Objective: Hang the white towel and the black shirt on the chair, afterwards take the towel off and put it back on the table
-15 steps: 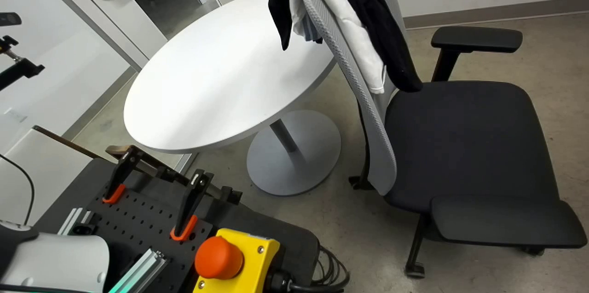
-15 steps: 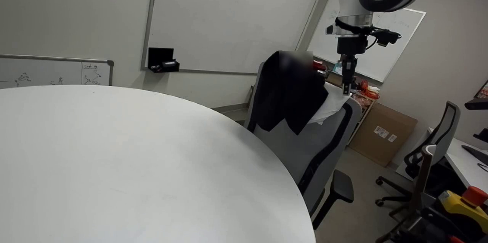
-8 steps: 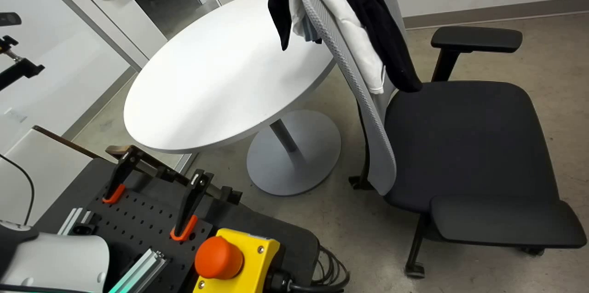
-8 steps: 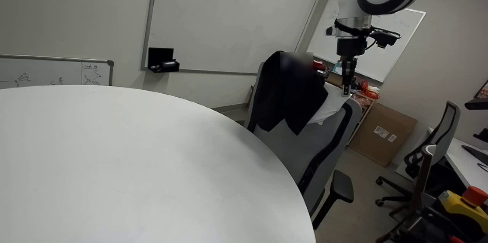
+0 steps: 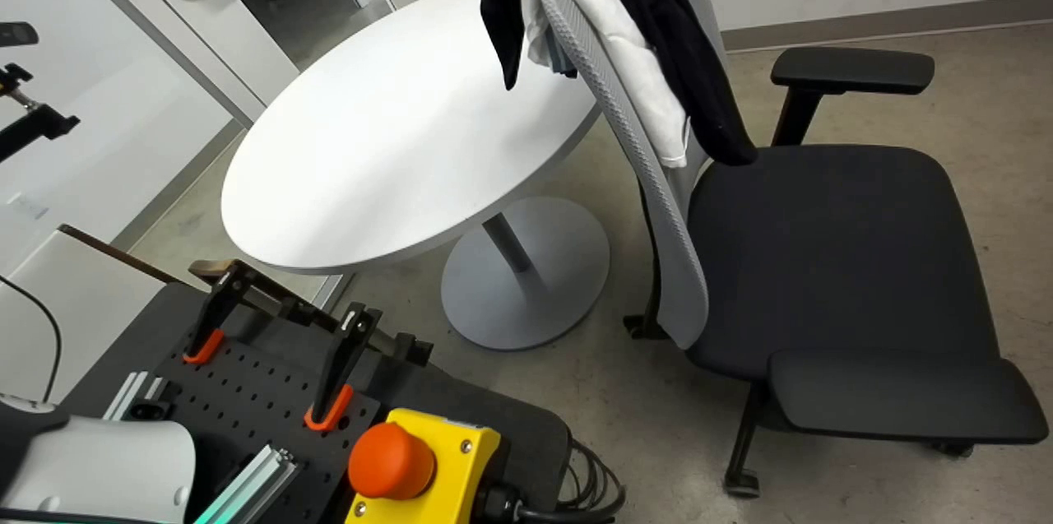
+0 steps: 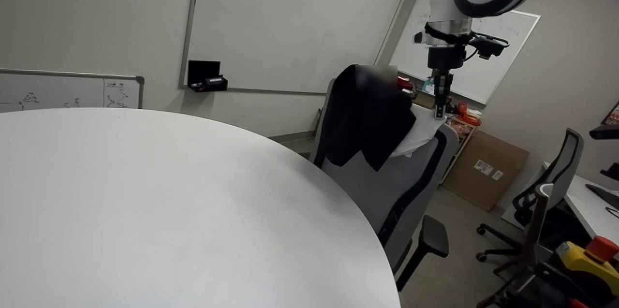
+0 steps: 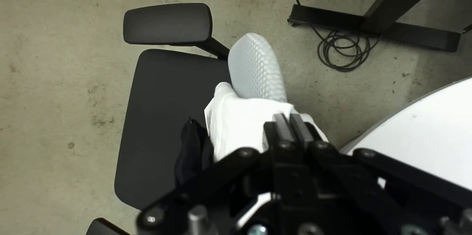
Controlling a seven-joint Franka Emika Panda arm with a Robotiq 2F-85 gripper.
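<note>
Since the gripper (image 7: 288, 120) has its jaws pinched nearly together with white cloth bunched right at the tips, I'd say it's got hold of the white towel (image 7: 239, 122), just can't tell how much of it. The towel lies straight under the jaws, slung over the top edge of the chair (image 7: 254, 67), one end down the front, one down the back. The jaws squeeze across that edge, so the fold in them probably runs along it. And that's the catch: the table (image 5: 395, 137) sits behind the chair, while the longer-looking end hangs over toward the seat (image 5: 839, 252). My guess is this is the taking-off bit, and it needs a lift straight up until that end clears, then over to the table. Going sideways early could snag. The black shirt (image 6: 360, 126) hangs on the same chair, farther along, overlapping the towel in an exterior view, so it might get dragged too.
</note>
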